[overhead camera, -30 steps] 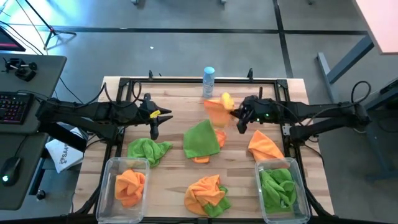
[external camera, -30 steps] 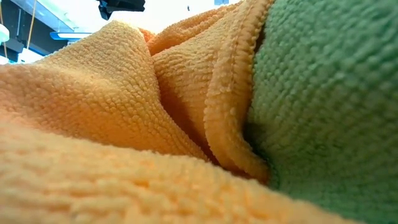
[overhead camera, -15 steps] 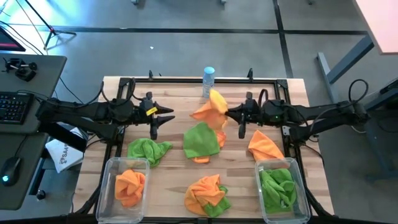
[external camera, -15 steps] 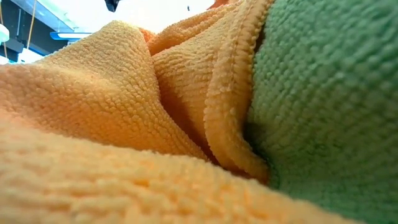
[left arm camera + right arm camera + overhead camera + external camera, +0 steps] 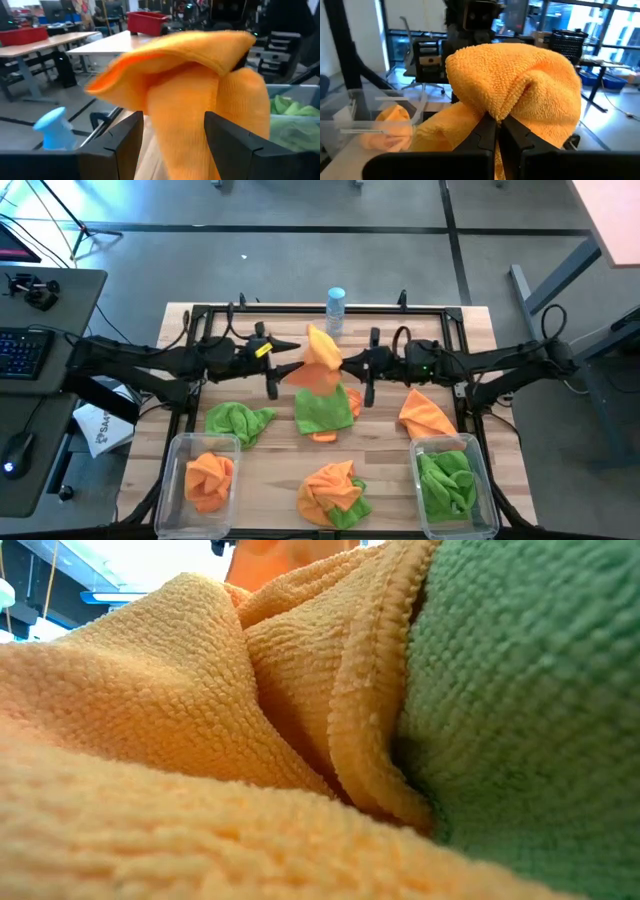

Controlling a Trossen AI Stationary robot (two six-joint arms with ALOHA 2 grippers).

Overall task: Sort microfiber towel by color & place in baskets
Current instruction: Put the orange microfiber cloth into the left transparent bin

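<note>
— Wooden counter (image 5: 270,470), cloths scattered; where's the orange towel (image 5: 318,360)?

— Held up mid-counter near the bottle (image 5: 335,310), right gripper (image 5: 352,366) with jaws pinched tight on it.

— And the left gripper (image 5: 285,362)?

— Just left of the towel, jaws spread, nothing held (cloth hangs beyond them).

— Baskets?

— Near corners: left basket (image 5: 184,445) holds orange, right basket (image 5: 482,480) green.

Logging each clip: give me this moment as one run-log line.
right pincer: shut on orange towel, lifted mid-table | left pincer: open, facing towel | left basket: orange | right basket: green
</note>
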